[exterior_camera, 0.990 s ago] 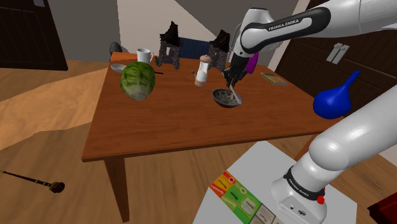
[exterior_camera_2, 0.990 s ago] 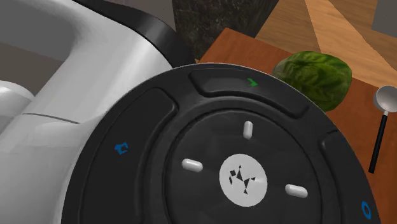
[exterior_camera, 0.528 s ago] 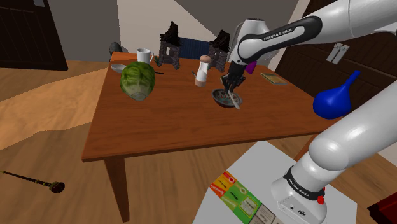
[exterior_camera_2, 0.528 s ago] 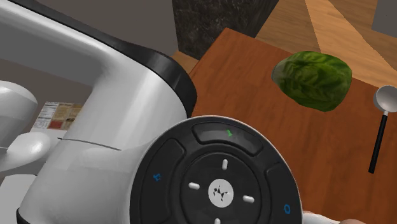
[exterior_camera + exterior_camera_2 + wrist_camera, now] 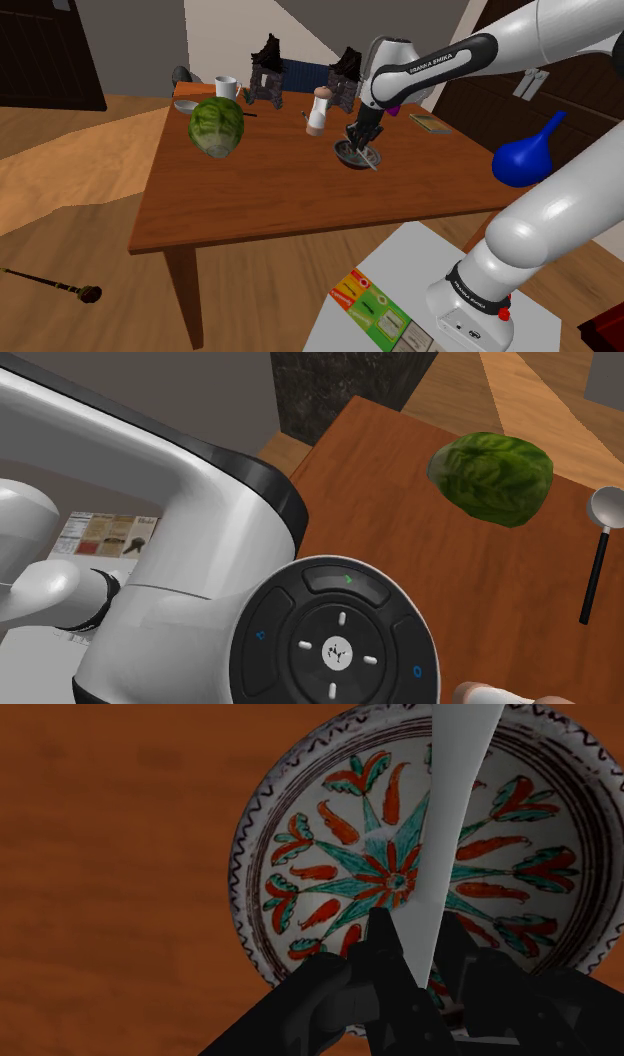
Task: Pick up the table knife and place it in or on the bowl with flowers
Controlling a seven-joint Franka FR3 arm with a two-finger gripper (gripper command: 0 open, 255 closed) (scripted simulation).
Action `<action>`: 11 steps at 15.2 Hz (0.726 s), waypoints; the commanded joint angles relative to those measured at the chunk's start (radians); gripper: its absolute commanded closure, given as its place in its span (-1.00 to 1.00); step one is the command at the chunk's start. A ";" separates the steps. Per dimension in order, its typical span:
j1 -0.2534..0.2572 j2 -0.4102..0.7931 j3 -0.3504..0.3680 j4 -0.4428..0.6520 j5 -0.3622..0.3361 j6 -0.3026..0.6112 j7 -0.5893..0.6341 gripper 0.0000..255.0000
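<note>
My gripper (image 5: 418,966) is shut on the table knife (image 5: 445,824), a plain grey blade that runs out from between the black fingers (image 5: 385,954). Right beneath it lies the bowl with flowers (image 5: 330,854), white inside with red and teal petals around a star. In the shoulder view the gripper (image 5: 359,138) hangs just over the bowl (image 5: 347,154) on the brown table (image 5: 270,190), and the knife (image 5: 368,156) slants down over the bowl's rim. The arm's round black flange (image 5: 338,647) crowds the second exterior view.
A green cabbage (image 5: 216,126) sits at the shoulder view's left of the bowl, also seen as the cabbage (image 5: 492,477). A white pepper mill (image 5: 318,110), a mug (image 5: 227,87), dark figures (image 5: 267,70) and a book (image 5: 431,123) stand behind. A ladle (image 5: 600,542) lies near the table's edge.
The gripper has come down with the knife toward the bowl. In the second exterior view the arm's flange has drawn away and looks smaller.
</note>
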 commanded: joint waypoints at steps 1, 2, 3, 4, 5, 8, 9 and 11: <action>0.001 0.003 0.001 -0.003 0.001 0.000 0.000 1.00; 0.001 0.003 0.001 -0.003 0.001 0.000 0.000 1.00; 0.001 0.003 0.001 -0.003 0.001 0.000 0.000 1.00; 0.001 0.005 0.000 -0.003 0.001 0.001 -0.001 -1.00; 0.000 0.003 0.000 -0.006 0.001 0.003 -0.002 -1.00; 0.001 0.002 0.000 -0.007 0.001 0.003 -0.001 -1.00; 0.001 0.003 0.001 -0.003 0.001 0.000 0.000 -1.00; 0.004 -0.037 0.001 0.026 0.010 -0.070 -0.006 -1.00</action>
